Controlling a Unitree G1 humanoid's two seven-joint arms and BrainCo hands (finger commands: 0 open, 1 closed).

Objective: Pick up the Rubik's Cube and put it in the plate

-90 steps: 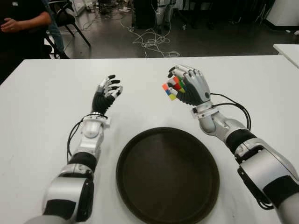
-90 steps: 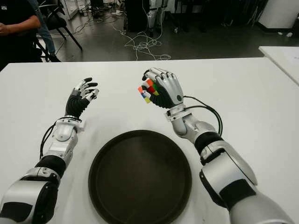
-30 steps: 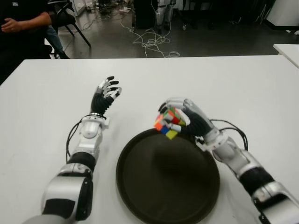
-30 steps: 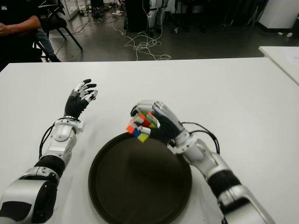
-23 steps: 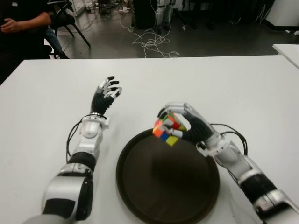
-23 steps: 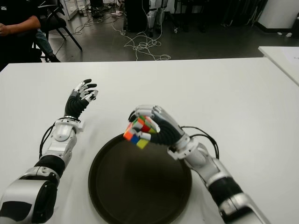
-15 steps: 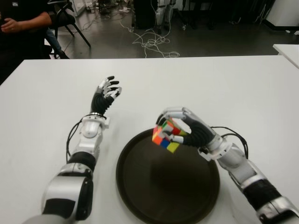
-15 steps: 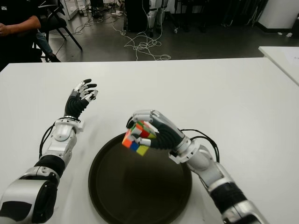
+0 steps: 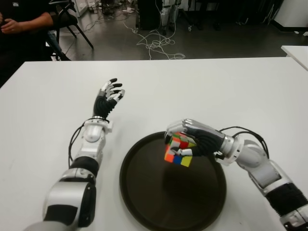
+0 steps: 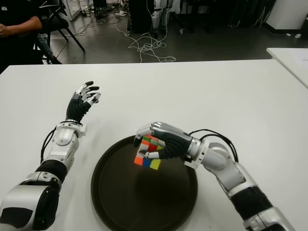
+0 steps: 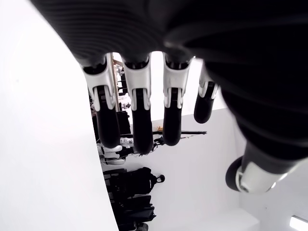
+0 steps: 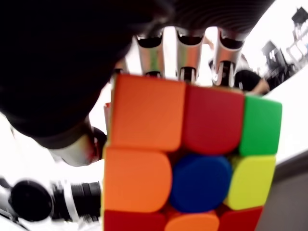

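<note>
The Rubik's Cube (image 9: 178, 151) hangs in my right hand (image 9: 188, 143), whose fingers are curled over its top and sides. It sits above the far part of the dark round plate (image 9: 144, 202), clear of the plate's floor. The right wrist view fills with the Rubik's Cube (image 12: 187, 159), showing orange, red, green, blue and yellow squares under my fingers (image 12: 185, 53). My left hand (image 9: 109, 94) shows to the left of the plate, over the white table (image 9: 38, 125), fingers spread and holding nothing.
The plate lies near the front edge of the table. A person in dark clothing (image 9: 19, 29) sits beyond the far left corner, with chairs and loose cables (image 9: 154, 43) on the floor behind. Another white table corner (image 9: 296, 50) shows at far right.
My right hand has carried the cube from the plate's far rim toward me and lower, so it now hangs over the plate. The wrist has turned sideways. My left hand has not moved.
</note>
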